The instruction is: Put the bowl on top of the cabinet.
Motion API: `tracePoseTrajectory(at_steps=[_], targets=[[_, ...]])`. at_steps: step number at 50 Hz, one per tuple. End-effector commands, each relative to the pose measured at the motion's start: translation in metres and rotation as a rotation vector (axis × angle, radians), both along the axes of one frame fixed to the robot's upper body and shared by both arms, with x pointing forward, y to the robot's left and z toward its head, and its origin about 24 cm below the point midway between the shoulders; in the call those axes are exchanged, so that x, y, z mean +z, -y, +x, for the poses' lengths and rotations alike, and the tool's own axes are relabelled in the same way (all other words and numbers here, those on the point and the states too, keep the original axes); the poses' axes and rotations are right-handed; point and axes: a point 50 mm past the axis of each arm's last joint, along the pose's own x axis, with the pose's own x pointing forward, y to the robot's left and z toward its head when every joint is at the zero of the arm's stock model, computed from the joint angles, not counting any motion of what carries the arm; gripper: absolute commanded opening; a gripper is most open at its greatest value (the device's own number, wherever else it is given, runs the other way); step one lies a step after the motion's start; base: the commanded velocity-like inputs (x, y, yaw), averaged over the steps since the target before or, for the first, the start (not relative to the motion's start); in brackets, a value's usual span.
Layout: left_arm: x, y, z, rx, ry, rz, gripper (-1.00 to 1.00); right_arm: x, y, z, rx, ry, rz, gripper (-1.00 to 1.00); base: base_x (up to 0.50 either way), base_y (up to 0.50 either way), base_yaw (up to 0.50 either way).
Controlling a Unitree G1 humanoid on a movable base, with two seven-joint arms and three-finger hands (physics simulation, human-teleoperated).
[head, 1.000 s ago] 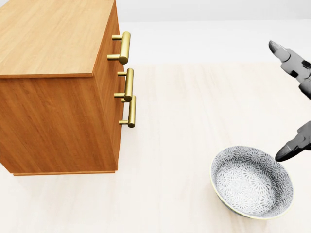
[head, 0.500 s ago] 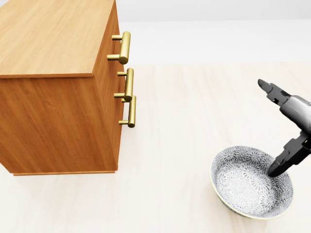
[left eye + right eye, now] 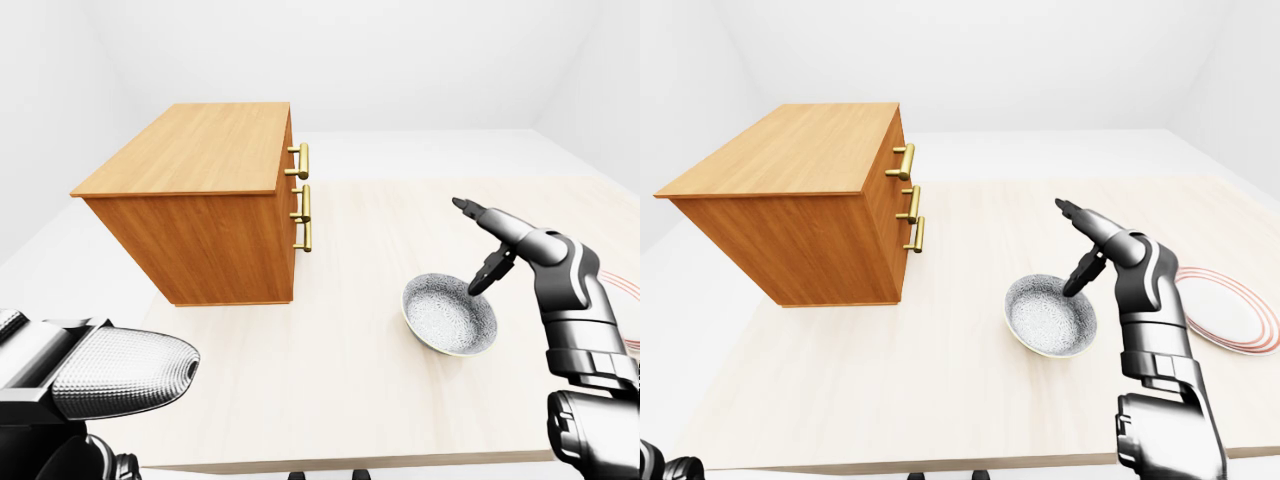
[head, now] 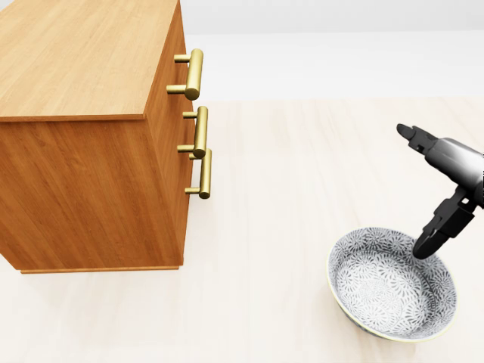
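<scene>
Just under right hand (image 4: 457,165) (fingers (image 4: 432,238) spread): bowl (image 4: 386,291).

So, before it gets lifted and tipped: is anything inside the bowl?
Nothing: the bowl shows only its patterned inner surface. A lower finger of the right hand hangs over its right rim in the head view, covering a small patch there.

A pale wooden table (image 3: 890,370) spans both eye views. A white plate (image 3: 1225,312) with red rings lies flat near its right edge.
</scene>
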Motion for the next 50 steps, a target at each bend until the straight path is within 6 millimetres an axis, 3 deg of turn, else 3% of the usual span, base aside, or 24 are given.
tracePoseTrajectory(at_steps=[1, 11, 21, 31, 42, 50], targets=[[-0.001, -0.001, 0.0, 0.006, -0.005, -0.001, 0.98, -0.004, 0.004, 0.013, -0.029, -0.071, 0.02, 1.0, 0.0, 0.0, 0.0], [0.0, -0.002, 0.0, 0.002, -0.007, -0.005, 0.98, -0.008, 0.003, 0.015, -0.028, -0.094, 0.025, 1.0, 0.0, 0.0, 0.0], [0.0, -0.002, -0.001, 0.006, -0.004, -0.005, 0.98, -0.03, -0.001, 0.015, -0.03, -0.17, 0.07, 1.0, 0.0, 0.0, 0.0], [0.002, -0.003, -0.002, 0.008, 0.009, -0.007, 0.98, -0.073, 0.005, 0.004, -0.07, -0.326, 0.128, 1.0, 0.0, 0.0, 0.0], [0.002, -0.005, -0.003, 0.016, 0.011, -0.008, 0.98, -0.091, 0.017, -0.003, -0.133, -0.435, 0.178, 1.0, 0.0, 0.0, 0.0], [0.003, -0.005, -0.003, 0.005, 0.007, -0.013, 0.98, -0.094, 0.016, -0.001, -0.14, -0.463, 0.197, 1.0, 0.0, 0.0, 0.0]])
